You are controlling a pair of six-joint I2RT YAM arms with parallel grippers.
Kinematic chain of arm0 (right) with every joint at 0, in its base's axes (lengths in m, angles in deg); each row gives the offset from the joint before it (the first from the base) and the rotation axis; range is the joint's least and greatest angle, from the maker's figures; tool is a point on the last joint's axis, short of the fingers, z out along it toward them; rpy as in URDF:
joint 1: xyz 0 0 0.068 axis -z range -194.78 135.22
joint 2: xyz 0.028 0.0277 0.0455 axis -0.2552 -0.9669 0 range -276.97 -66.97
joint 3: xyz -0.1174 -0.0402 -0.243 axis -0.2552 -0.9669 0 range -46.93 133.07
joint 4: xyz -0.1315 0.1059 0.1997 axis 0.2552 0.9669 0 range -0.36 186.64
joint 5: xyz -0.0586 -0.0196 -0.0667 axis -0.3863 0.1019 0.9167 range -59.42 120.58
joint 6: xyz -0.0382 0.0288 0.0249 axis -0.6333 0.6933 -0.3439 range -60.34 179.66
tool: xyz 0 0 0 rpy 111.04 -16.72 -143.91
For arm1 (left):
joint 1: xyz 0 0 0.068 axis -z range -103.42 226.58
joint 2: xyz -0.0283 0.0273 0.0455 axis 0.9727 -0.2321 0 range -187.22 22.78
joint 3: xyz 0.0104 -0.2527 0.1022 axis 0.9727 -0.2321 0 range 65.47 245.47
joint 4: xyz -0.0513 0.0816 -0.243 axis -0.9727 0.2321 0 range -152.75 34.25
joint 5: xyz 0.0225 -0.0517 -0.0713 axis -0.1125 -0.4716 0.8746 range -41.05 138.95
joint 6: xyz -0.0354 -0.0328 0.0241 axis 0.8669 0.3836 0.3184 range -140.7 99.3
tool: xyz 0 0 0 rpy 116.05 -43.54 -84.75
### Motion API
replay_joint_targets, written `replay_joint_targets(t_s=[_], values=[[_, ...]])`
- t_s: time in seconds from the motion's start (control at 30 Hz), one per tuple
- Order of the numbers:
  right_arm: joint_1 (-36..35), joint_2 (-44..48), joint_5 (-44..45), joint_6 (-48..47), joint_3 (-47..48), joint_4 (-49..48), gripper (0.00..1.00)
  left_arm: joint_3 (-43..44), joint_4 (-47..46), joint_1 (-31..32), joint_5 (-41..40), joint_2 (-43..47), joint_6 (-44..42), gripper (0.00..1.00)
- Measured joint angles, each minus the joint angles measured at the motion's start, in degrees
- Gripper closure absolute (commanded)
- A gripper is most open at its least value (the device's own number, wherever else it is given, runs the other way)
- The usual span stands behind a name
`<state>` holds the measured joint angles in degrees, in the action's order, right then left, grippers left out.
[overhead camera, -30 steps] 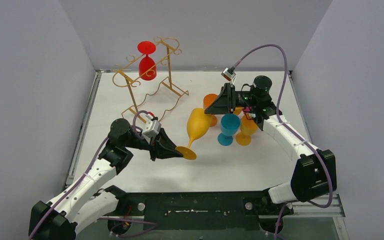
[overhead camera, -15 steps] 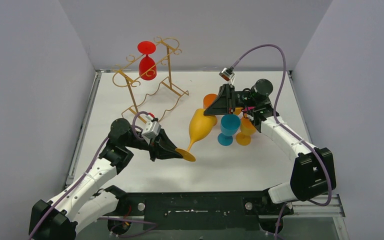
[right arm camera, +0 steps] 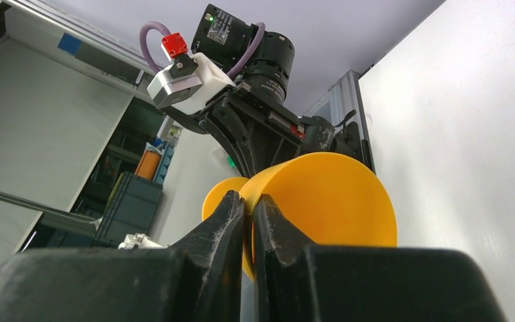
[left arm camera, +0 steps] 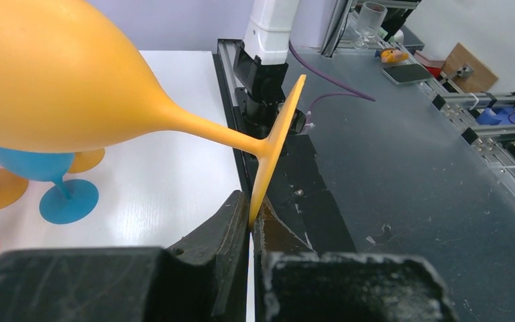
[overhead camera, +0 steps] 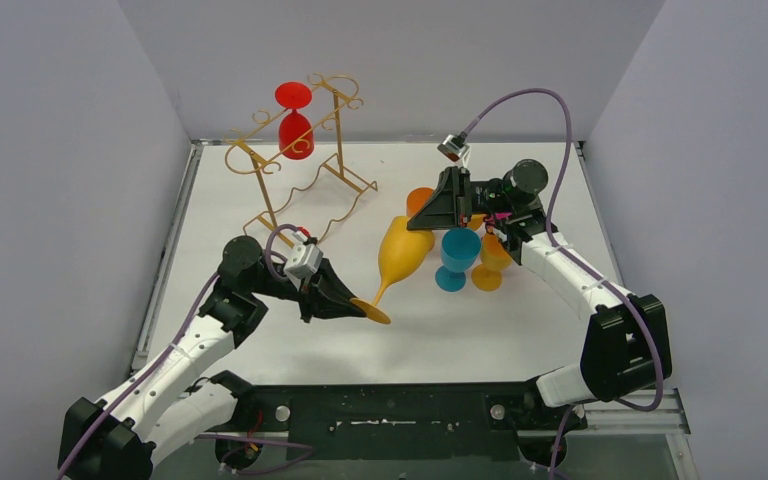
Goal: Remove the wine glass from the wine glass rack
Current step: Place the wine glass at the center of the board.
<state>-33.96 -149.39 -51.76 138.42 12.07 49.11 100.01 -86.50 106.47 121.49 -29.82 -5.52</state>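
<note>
Amber wine glass (overhead camera: pixel 401 252) bridges both arms, left gripper (left arm camera: pixel 251 225) clamped on its foot, right gripper (right arm camera: pixel 248 208) pinching its bowl rim; free the foot only once that pinch holds, while the red wine glass (overhead camera: pixel 294 135) hangs on the gold wire rack (overhead camera: pixel 343 150) at eleven o'clock.

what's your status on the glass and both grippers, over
Left gripper shut on yellow glass at its foot; right gripper shut on its bowl rim. Glass tilted, away from wine glass rack. Red glass hangs on rack. Blue glass close beside.
</note>
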Motion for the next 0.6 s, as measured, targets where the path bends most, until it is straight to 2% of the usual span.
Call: replay_joint_targets(t_s=[0.13,0.17,0.2,0.43,0.5,0.6], values=[[0.0,0.0,0.17,-0.52,-0.04,0.07,1.0,0.0,0.04,0.0,-0.13,0.0,0.2,1.0],[0.0,0.0,0.35,-0.98,-0.17,0.28,1.0,0.0,0.11,0.0,-0.13,0.0,0.28,0.96],[0.0,0.0,0.5,-1.42,-0.42,0.52,1.0,0.0,0.31,0.0,-0.17,0.0,0.42,0.84],[-0.39,0.11,1.44,-5.07,-1.86,3.61,1.0,0.0,3.74,-0.02,-4.63,0.39,0.2,0.67],[-0.42,0.37,1.77,-8.26,-1.79,6.91,1.0,0.0,4.59,-0.04,-5.73,0.74,0.0,0.6],[-0.42,0.46,2.75,-15.08,-0.94,14.8,1.0,0.02,5.79,-0.04,-7.26,1.27,-0.96,0.54]])
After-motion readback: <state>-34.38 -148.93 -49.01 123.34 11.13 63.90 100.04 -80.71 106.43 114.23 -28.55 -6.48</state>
